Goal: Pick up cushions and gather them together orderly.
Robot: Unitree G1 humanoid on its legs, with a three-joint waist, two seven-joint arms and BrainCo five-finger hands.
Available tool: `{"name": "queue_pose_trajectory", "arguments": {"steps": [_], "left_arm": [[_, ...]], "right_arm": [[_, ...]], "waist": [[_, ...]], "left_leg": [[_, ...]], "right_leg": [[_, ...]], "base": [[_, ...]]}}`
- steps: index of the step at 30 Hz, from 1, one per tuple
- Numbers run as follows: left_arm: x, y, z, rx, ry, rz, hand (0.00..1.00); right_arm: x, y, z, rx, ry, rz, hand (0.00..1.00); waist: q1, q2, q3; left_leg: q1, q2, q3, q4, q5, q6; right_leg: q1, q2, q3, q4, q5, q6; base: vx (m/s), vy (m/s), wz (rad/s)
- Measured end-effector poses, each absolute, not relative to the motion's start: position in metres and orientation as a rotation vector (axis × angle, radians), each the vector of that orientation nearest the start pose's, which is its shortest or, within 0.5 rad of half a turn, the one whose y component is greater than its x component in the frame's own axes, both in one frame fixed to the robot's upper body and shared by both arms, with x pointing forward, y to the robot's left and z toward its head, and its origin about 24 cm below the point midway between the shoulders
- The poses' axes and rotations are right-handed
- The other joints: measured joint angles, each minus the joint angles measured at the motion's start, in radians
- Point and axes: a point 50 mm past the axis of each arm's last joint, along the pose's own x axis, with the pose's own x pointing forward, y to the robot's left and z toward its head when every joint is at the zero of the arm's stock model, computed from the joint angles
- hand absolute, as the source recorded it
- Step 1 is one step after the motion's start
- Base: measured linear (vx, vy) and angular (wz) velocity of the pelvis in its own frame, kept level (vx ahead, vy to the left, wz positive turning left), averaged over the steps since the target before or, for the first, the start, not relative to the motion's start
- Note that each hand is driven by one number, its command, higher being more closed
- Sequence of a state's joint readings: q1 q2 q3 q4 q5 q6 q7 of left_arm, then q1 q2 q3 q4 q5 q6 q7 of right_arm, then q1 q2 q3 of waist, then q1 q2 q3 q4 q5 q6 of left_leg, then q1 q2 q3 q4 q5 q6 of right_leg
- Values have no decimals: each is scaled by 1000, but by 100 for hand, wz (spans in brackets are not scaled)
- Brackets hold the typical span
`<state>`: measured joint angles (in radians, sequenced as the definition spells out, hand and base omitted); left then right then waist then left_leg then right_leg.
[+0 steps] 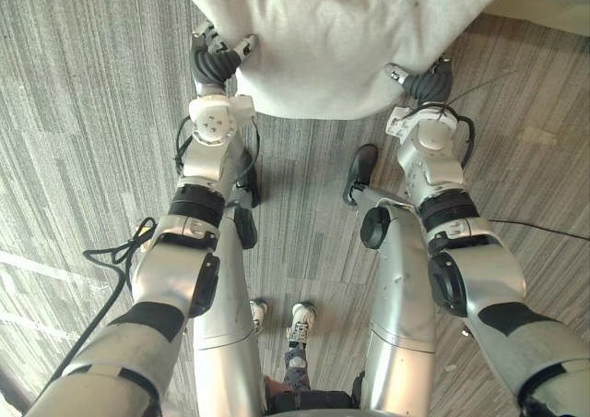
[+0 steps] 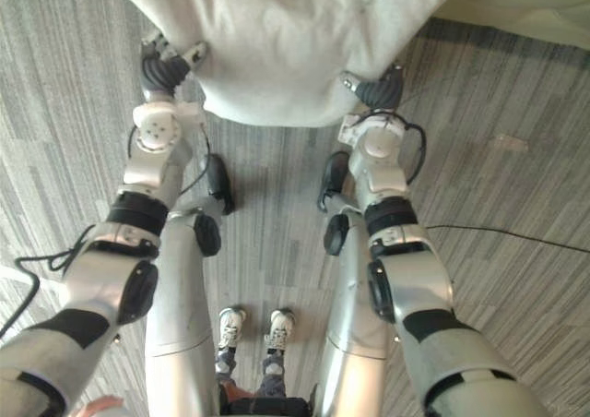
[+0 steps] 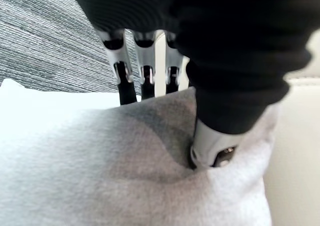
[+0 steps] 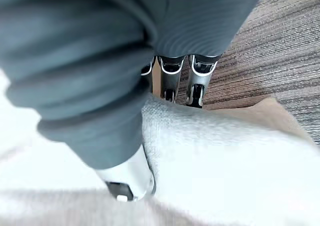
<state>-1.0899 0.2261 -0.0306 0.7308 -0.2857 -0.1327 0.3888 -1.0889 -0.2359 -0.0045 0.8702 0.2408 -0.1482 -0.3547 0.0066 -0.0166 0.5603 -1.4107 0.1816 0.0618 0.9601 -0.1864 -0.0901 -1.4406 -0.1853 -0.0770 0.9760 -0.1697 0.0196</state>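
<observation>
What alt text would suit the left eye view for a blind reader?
A large pale grey cushion is pinched at its near edge by the left robot hand and the right robot hand, over grey carpet. A person's shoes show lower down.

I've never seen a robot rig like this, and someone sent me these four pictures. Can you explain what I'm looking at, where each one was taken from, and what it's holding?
This is a humanoid robot with metal arms and fingered hands. The two wide pictures come from a stereo camera in its head, looking down, so they show one scene twice. The two close-ups come from cameras on its wrists, each looking along its own hand.

The robot holds one pale grey cushion in front of it. The left hand pinches its near edge on one side and the right hand pinches the other side. On each hand the thumb presses the near face of the fabric and the fingers reach behind it.

Underneath is striped grey carpet. The small shoes low in the head views belong to a person standing close by.
</observation>
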Motion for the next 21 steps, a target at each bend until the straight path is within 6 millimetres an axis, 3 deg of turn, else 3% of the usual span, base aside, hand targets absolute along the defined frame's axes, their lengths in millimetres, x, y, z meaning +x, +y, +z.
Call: {"name": "queue_pose_trajectory", "arguments": {"steps": [2, 5, 7, 10, 13, 18, 19, 20, 21], "left_arm": [[402, 141, 248, -124, -459, 214, 100], [401, 137, 239, -118, -439, 196, 100], [397, 131, 230, -109, -440, 170, 100], [390, 129, 217, -110, -440, 153, 100], [383, 129, 206, -118, -442, 147, 100], [367, 124, 181, -130, -422, 130, 100], [362, 121, 175, -138, -420, 120, 100], [354, 117, 164, -151, -414, 102, 100], [350, 115, 163, -159, -423, 91, 100]], "right_arm": [[411, -154, 215, 50, -328, -239, 100], [406, -146, 184, 60, -259, -192, 100], [399, -143, 157, 58, -199, -178, 100], [388, -138, 137, 66, -176, -158, 100], [378, -139, 130, 45, -197, -149, 100], [352, -146, 125, 83, -259, -179, 100], [346, -148, 121, 91, -262, -185, 100], [336, -151, 113, 100, -256, -200, 100], [332, -153, 113, 106, -265, -204, 100]], "waist": [[0, 0, 0], [-1, -3, -2], [-3, -5, -5], [-7, -6, -8], [-7, -6, -8], [-7, -6, -11], [-7, -6, -37], [-8, -7, -105], [-7, -7, -107]], "left_leg": [[8, 1, 0, 0, 0, 0], [52, 6, -4, -6, 0, 0], [116, 9, -4, -29, 0, -1], [214, 11, -5, -95, 8, -6], [294, 12, -3, -145, 16, -14], [560, 0, 16, -279, 28, -31], [598, -1, 19, -301, 28, -31], [625, -3, 26, -330, 30, -33], [667, -3, 30, -344, 31, -34]], "right_leg": [[7, 3, 0, 1, 1, -1], [51, 11, -2, -6, 1, -1], [115, 14, -8, -32, -5, 7], [211, 22, -20, -91, -2, 10], [289, 27, -27, -130, -1, 9], [540, 31, -46, -235, 1, -6], [578, 33, -49, -255, 0, -5], [603, 33, -52, -279, 1, -6], [643, 33, -52, -290, 1, -6]], "base": [[0, 0, 0], [-22, -3, -5], [-45, -7, -5], [-46, -20, -4], [3, -47, -1], [89, -44, -1], [155, -9, -1], [177, 0, 0], [221, 7, 1]]}}
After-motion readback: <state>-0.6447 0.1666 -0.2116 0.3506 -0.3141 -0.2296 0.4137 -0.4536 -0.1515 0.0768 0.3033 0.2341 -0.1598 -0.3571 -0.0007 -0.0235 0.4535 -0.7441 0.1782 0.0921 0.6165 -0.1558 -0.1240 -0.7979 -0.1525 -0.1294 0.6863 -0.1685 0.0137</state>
